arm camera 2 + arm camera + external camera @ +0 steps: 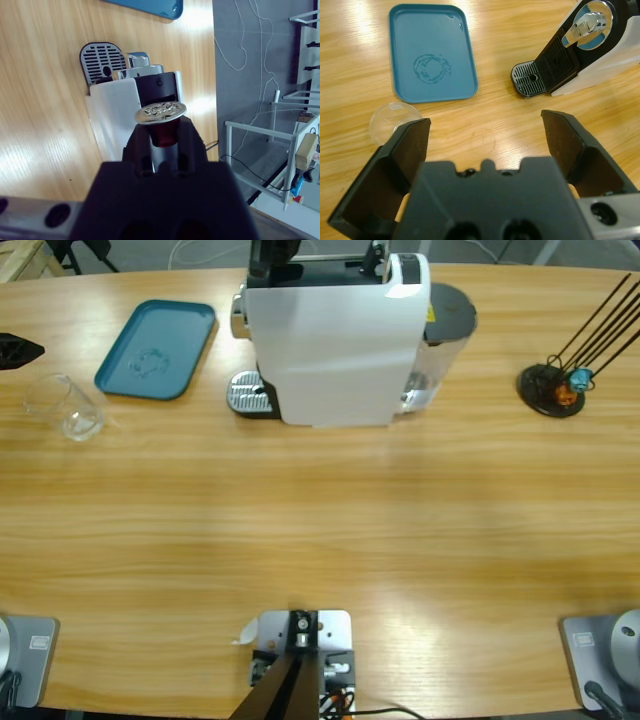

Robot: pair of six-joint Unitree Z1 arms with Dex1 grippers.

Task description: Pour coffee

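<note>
The table (320,530) carries one white boxy coffee machine (330,340), one teal rectangular plastic tray (155,348), one small clear drinking glass (65,405) and one black round stand with thin rods (552,390). The glass reads clear and stands just beside the tray. The left gripper (485,122) is spread wide, holding nothing. The right gripper (162,132) is clamped on one dark red coffee capsule with an embossed foil lid (160,111), above the machine.

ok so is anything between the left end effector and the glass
Nothing visible. The left end effector is open, and the glass sits on the table just past one of its jaws. The teal tray lies beyond the glass, not in between.
</note>
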